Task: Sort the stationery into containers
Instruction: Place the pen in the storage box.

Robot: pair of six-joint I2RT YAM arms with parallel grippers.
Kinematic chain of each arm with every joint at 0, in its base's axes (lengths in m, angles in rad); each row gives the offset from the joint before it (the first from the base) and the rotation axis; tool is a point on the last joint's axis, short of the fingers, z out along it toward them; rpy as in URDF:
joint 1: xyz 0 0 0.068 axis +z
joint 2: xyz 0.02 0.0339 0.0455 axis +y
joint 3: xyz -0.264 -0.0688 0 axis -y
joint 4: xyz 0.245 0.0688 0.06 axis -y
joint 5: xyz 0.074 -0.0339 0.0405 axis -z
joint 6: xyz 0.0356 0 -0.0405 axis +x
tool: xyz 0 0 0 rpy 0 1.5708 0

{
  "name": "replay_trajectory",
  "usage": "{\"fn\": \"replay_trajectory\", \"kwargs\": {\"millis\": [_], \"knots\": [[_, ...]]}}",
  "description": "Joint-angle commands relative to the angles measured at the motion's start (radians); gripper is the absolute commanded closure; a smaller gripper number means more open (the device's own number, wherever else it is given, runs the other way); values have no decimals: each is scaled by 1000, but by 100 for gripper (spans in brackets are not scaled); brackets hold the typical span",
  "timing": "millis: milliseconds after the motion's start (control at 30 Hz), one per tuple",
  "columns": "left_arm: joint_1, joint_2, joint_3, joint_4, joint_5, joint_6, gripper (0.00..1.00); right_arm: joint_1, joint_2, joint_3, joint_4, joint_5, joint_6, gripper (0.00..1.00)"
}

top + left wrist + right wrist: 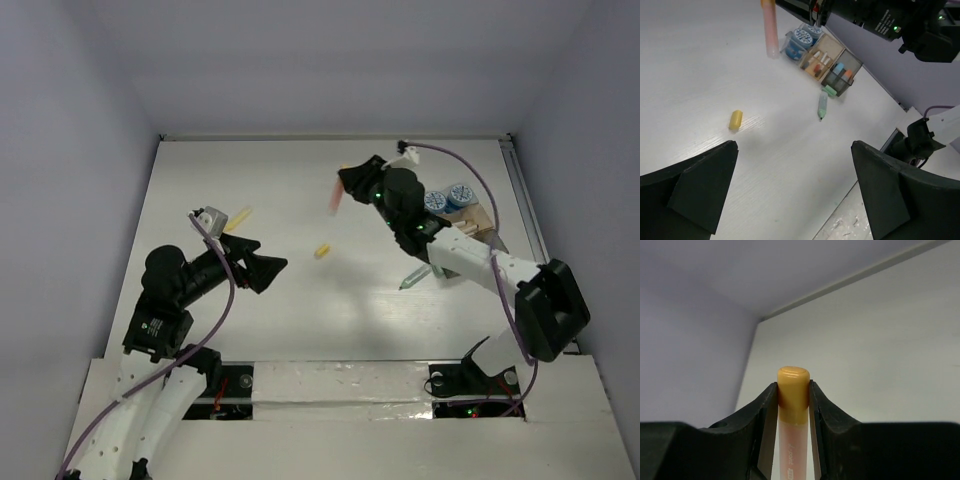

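While right hand (346,181) clamps orange pen (335,197), left hand (272,266) spread: trays (484,218) part-filled; green pen (415,278), stub (322,250) loose, 7–9 o'clock of trays.

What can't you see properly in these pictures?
Top view: the right arm covers most of the trays.
Top view: the orange pen in the right gripper is blurred.
Left wrist view: the pieces in the wooden tray are too small to name.
Right wrist view: the bottom edge cuts off the pen's tip.

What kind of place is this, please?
Probably a robot test cell, not a home or office: a white table with plain walls around it, two robot arms, and small trays for sorting.
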State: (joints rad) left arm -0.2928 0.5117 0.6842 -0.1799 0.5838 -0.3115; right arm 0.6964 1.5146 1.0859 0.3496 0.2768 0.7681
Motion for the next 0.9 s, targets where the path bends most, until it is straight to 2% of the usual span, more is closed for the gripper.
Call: {"fn": "replay_trajectory", "kwargs": {"millis": [0, 167, 300, 367, 500, 667, 867], "knots": [[1, -39, -43, 98, 53, -4, 1, -106, -149, -139, -109, 85, 23, 100], [-41, -50, -72, 129, 5, -12, 1, -271, -466, -352, -346, 263, -1, 100], [-103, -59, -72, 111, -42, -6, 1, -443, -621, -458, -486, 393, -4, 100], [-135, -81, -74, 105, -56, -11, 1, -486, -672, -494, -521, 477, 10, 100], [-169, -113, -74, 100, -64, -9, 1, -547, -683, -512, -525, 527, 7, 100], [-210, -142, -72, 96, -78, -6, 1, -672, -570, -478, -503, 434, 30, 100], [-238, -167, -71, 88, -99, -8, 1, -690, -481, -451, -480, 420, 46, 100]]}}
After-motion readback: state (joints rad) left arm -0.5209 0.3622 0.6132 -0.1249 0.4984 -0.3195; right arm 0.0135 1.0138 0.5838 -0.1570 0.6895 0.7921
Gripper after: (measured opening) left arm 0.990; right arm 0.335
